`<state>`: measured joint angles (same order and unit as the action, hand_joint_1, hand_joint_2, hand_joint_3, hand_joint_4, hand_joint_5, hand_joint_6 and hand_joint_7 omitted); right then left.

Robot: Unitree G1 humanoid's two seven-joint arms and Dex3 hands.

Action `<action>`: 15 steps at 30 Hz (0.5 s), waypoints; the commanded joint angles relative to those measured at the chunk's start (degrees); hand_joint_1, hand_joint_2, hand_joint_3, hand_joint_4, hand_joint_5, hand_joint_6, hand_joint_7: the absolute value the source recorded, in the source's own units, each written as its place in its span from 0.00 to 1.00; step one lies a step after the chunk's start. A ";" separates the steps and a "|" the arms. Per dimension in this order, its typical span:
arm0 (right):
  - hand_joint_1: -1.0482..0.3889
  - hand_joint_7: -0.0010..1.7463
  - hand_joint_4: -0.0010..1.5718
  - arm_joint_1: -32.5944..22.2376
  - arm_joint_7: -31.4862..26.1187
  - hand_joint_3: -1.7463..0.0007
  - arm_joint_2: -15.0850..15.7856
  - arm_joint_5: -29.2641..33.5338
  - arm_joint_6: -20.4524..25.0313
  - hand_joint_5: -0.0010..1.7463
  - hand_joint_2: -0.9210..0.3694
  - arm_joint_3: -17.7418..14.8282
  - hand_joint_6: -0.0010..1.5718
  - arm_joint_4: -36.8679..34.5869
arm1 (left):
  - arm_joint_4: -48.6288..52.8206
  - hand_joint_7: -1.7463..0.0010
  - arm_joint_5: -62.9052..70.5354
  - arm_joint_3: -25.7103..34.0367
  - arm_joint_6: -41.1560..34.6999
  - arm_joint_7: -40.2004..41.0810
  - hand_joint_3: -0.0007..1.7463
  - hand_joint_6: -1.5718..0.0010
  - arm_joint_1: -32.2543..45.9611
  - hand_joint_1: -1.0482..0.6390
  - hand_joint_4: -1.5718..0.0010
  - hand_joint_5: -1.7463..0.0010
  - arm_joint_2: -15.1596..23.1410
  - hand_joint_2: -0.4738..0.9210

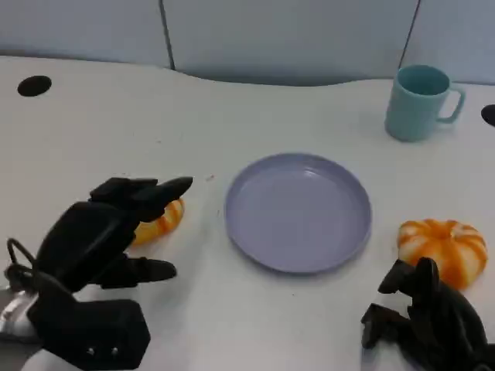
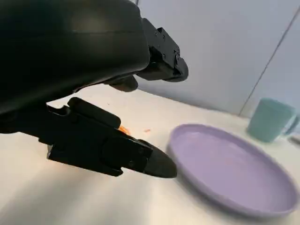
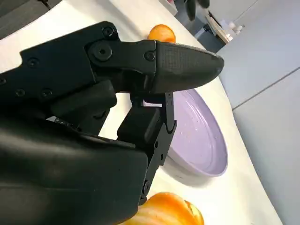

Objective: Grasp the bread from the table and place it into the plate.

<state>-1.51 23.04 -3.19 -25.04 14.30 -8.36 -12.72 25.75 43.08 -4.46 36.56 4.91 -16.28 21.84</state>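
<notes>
A striped orange bread piece [image 1: 162, 222] lies on the white table left of the lilac plate [image 1: 298, 212]. My left hand [image 1: 100, 239] hovers over it with fingers spread, one above the bread and the thumb nearer me, so part of the bread is hidden. The left wrist view shows only a sliver of that bread [image 2: 123, 130] between the fingers of the left hand [image 2: 93, 70], with the plate [image 2: 234, 173] beyond. A round pumpkin-shaped bun [image 1: 442, 249] sits right of the plate. My right hand [image 1: 425, 317] rests just in front of it and holds nothing.
A teal mug [image 1: 418, 100] stands at the back right, beyond the plate. Dark round holes mark the table at the far left [image 1: 34, 85] and the far right edge. In the right wrist view the bun [image 3: 168, 211] lies close by the right hand [image 3: 93, 117].
</notes>
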 commanded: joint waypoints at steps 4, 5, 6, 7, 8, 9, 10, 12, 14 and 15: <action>0.42 0.71 0.77 -0.66 -0.36 0.68 0.60 -0.50 0.58 0.74 0.00 -0.56 0.66 -0.21 | -3.97 1.00 11.90 -7.38 -15.01 -0.25 0.01 0.91 -4.52 0.21 1.00 0.93 5.22 0.98; 0.42 0.71 0.77 -0.64 -0.23 0.68 0.70 -0.42 0.44 0.74 0.00 -0.54 0.66 -0.28 | -2.57 0.99 11.97 -8.32 -15.62 -0.14 0.00 0.91 -5.61 0.21 1.00 0.93 5.23 0.97; 0.42 0.71 0.77 -0.58 -0.11 0.68 0.70 -0.57 0.42 0.74 0.00 -0.64 0.65 -0.42 | -0.95 0.99 11.87 -9.21 -16.09 -0.03 0.00 0.90 -6.78 0.22 1.00 0.93 5.17 0.97; 0.42 0.71 0.77 -0.52 -0.05 0.68 0.69 -0.73 0.47 0.74 0.00 -0.76 0.66 -0.53 | 0.57 0.99 11.81 -10.07 -16.50 0.22 0.00 0.90 -7.85 0.22 0.99 0.93 5.11 0.96; 0.42 0.71 0.77 -0.49 -0.02 0.68 0.68 -0.88 0.63 0.74 0.00 -0.84 0.66 -0.51 | 2.62 0.99 11.86 -11.07 -16.76 0.72 0.00 0.89 -9.12 0.22 0.98 0.93 5.00 0.96; 0.42 0.71 0.77 -0.49 0.04 0.68 0.70 -0.96 0.73 0.74 0.00 -0.87 0.66 -0.49 | 4.78 0.99 11.85 -12.03 -17.02 1.07 0.00 0.89 -10.39 0.22 0.98 0.93 4.78 0.96; 0.42 0.71 0.77 -0.52 0.05 0.68 0.73 -0.94 0.76 0.74 0.00 -0.86 0.65 -0.44 | 6.76 0.99 11.83 -12.94 -17.26 1.32 0.00 0.90 -11.53 0.23 0.99 0.93 4.59 0.96; 0.42 0.71 0.77 -0.63 -0.04 0.68 0.74 -0.86 0.83 0.74 0.00 -0.79 0.65 -0.24 | 10.52 1.00 11.88 -14.81 -17.66 1.77 0.00 0.90 -13.73 0.23 0.99 0.93 4.18 0.97; 0.42 0.71 0.77 -0.72 -0.17 0.68 0.71 -0.81 0.91 0.73 0.00 -0.74 0.65 -0.04 | 13.54 1.00 11.81 -16.52 -17.89 2.39 0.00 0.91 -15.54 0.23 0.99 0.94 3.91 0.97; 0.42 0.71 0.77 -0.73 -0.20 0.68 0.70 -0.80 0.93 0.73 0.00 -0.73 0.65 0.01 | 14.42 1.00 11.60 -17.16 -17.92 2.73 0.00 0.91 -16.08 0.23 1.00 0.94 3.93 0.97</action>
<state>-1.53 23.30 -3.16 -25.62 14.56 -8.62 -12.72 37.29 54.98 -20.02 18.96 6.26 -30.48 25.39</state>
